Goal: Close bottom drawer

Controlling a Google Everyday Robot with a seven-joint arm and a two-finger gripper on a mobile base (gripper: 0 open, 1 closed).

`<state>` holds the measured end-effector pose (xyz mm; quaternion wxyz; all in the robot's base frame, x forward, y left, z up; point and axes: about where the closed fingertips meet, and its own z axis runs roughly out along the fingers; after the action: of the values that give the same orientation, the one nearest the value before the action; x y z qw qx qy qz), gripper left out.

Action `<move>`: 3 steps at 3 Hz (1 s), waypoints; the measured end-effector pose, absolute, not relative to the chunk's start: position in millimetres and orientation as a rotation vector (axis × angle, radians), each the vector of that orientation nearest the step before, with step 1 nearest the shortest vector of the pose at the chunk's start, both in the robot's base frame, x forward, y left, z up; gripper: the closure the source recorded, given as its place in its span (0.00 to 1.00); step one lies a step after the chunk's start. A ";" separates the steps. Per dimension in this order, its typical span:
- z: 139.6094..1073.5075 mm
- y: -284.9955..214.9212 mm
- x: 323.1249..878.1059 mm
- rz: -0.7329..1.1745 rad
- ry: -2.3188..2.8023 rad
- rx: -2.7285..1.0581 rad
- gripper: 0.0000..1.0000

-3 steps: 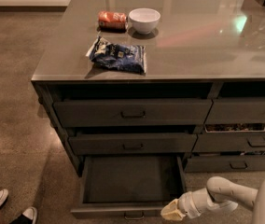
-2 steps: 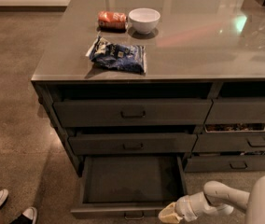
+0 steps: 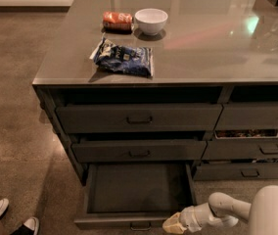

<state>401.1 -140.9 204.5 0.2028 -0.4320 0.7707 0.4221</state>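
The bottom drawer (image 3: 138, 186) of the wide stack is pulled far out, showing a plain dark interior. Its slim front panel (image 3: 124, 223) with a small pull handle (image 3: 140, 226) runs along the bottom edge of the view. My gripper (image 3: 172, 224) is at the lower right, its cream tip right at the right end of that front panel. The white arm (image 3: 229, 210) reaches in from the lower right. The two taller wide drawers (image 3: 139, 117) above are nearly shut.
On the grey counter (image 3: 202, 48) lie a blue snack bag (image 3: 124, 57), a white bowl (image 3: 151, 20) and an orange can (image 3: 117, 19). A narrower drawer column (image 3: 256, 146) is at right. A person's shoes (image 3: 16, 217) are on the floor at lower left.
The gripper has moved slightly left and down toward the right end of the drawer's front panel. The drawer stands equally far out.
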 end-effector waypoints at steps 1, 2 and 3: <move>187.5 -138.7 406.3 1.179 2.151 -1.231 1.00; 184.8 -138.8 410.6 1.158 2.158 -1.233 0.81; 193.0 -138.8 420.9 1.106 2.146 -1.246 0.58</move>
<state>420.9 -138.8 193.0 0.2110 -0.4483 0.7721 0.3979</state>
